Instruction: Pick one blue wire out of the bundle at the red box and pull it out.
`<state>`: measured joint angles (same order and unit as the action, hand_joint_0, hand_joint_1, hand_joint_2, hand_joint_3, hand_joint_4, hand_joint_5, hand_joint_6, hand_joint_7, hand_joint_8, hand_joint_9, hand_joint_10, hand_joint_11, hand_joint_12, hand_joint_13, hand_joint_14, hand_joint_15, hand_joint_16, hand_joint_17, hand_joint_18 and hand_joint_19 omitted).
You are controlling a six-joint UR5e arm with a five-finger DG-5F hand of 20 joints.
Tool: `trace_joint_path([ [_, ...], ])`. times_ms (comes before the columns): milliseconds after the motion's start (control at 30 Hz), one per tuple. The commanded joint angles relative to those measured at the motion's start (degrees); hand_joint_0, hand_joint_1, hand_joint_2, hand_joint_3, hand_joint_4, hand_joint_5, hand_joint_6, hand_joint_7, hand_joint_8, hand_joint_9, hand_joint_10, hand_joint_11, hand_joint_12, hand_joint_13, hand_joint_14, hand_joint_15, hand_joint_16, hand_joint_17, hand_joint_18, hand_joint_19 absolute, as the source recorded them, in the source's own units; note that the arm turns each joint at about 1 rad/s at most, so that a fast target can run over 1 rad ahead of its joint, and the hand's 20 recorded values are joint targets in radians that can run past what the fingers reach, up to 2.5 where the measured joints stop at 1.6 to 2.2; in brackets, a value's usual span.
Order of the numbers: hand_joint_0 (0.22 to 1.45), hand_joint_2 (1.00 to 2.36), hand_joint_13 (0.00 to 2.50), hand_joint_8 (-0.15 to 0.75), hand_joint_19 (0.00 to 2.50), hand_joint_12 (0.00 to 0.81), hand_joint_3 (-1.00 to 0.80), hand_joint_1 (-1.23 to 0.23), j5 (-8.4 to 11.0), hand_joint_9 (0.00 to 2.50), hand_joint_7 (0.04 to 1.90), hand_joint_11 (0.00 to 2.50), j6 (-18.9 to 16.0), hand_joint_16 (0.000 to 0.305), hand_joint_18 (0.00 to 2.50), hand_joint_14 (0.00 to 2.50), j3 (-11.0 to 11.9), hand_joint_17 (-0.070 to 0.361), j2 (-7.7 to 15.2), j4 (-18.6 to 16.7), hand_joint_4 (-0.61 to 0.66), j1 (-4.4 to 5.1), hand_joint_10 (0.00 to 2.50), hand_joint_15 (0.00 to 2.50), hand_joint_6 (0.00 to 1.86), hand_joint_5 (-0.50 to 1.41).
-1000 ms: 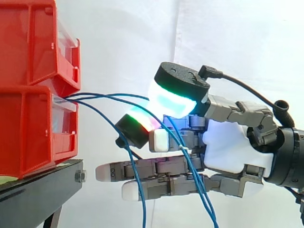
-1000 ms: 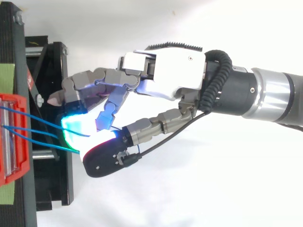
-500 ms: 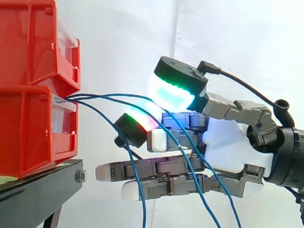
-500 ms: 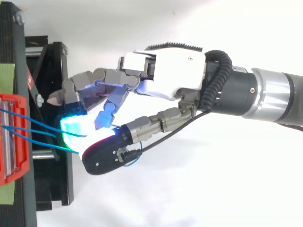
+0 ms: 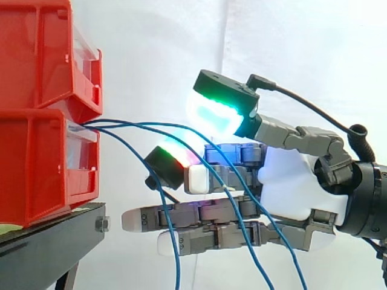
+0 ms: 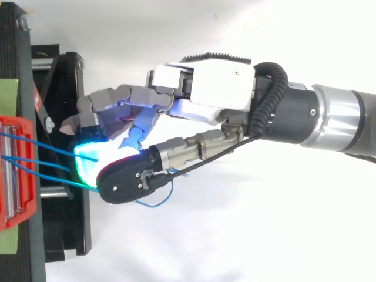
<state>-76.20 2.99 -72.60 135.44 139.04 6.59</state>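
Side view: three blue wires [image 5: 139,125] are seen leaving the front of the lower red box [image 5: 36,163], sagging right and down across the hand [image 5: 290,187]; they are run through the gap between the raised thumb pad [image 5: 214,115] and a bent finger pad [image 5: 175,156]; the pads are held apart, so nothing is clamped; the lower fingers are kept straight under the strands. The pinch is judged not yet made; one wire must be isolated, since its neighbours lie close and could be caught too. An upper box [image 5: 36,54] is stacked above; a black stand [image 5: 54,241] sits near the straight fingers; a white curtain [image 5: 151,48] hangs behind; in the top view a slack wire loop [image 6: 157,198] is seen beside the thumb.
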Motion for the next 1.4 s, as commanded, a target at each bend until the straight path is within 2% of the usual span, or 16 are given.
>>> trace_joint_path([
  [0,0.55,1.01,0.32,0.206,0.46,0.375,-0.28,-0.50,0.00,0.98,1.56,0.25,0.0,0.054,0.40,0.01,0.0,0.121,0.0,0.0,0.22,0.00,0.01,0.15,0.50,0.03],
  [367,0.58,1.01,0.44,0.224,0.44,0.389,-0.14,-0.64,0.00,1.13,1.59,0.31,0.0,0.056,0.54,0.01,0.0,0.125,0.0,0.0,0.22,0.00,0.01,0.16,0.50,0.04],
  [500,0.59,1.01,0.45,0.233,0.44,0.392,-0.14,-0.66,0.00,1.14,1.61,0.32,0.0,0.056,0.55,0.01,0.0,0.126,0.0,0.0,0.20,0.00,0.01,0.16,0.50,0.04],
  [600,0.59,1.01,0.43,0.230,0.46,0.384,-0.20,-0.67,0.00,1.10,1.50,0.36,0.0,0.054,0.53,0.01,0.0,0.122,0.0,0.0,0.19,0.00,0.01,0.18,0.56,0.02],
  [633,0.56,1.01,0.41,0.213,0.49,0.362,-0.27,-0.68,0.00,1.08,1.47,0.37,0.0,0.049,0.49,0.01,0.0,0.111,0.0,0.0,0.17,0.00,0.01,0.20,0.57,0.01],
  [667,0.54,1.01,0.40,0.202,0.51,0.352,-0.33,-0.62,0.00,1.09,1.45,0.37,0.0,0.047,0.47,0.01,0.0,0.107,0.0,0.0,0.17,0.00,0.01,0.19,0.57,0.01],
  [800,0.55,1.01,0.41,0.192,0.51,0.352,-0.38,-0.50,0.00,1.10,1.50,0.34,0.0,0.048,0.47,0.01,0.0,0.107,0.0,0.0,0.19,0.00,0.01,0.19,0.53,0.02],
  [900,0.57,1.01,0.41,0.187,0.51,0.346,-0.34,-0.44,0.00,1.10,1.52,0.32,0.0,0.047,0.48,0.01,0.0,0.105,0.0,0.0,0.21,0.00,0.01,0.19,0.50,0.03],
  [967,0.58,1.01,0.44,0.200,0.49,0.361,-0.27,-0.47,0.00,1.15,1.48,0.29,0.0,0.050,0.52,0.01,0.0,0.113,0.0,0.0,0.26,0.00,0.01,0.17,0.50,0.04],
  [1167,0.58,1.01,0.51,0.215,0.45,0.391,-0.15,-0.52,0.00,1.24,1.43,0.24,0.1,0.059,0.62,0.00,0.0,0.132,0.0,0.0,0.30,0.00,0.01,0.14,0.50,0.05],
  [1367,0.58,1.02,0.53,0.231,0.43,0.408,-0.10,-0.55,0.00,1.26,1.42,0.23,0.2,0.063,0.66,0.00,0.0,0.141,0.0,0.0,0.30,0.00,0.01,0.14,0.51,0.05],
])
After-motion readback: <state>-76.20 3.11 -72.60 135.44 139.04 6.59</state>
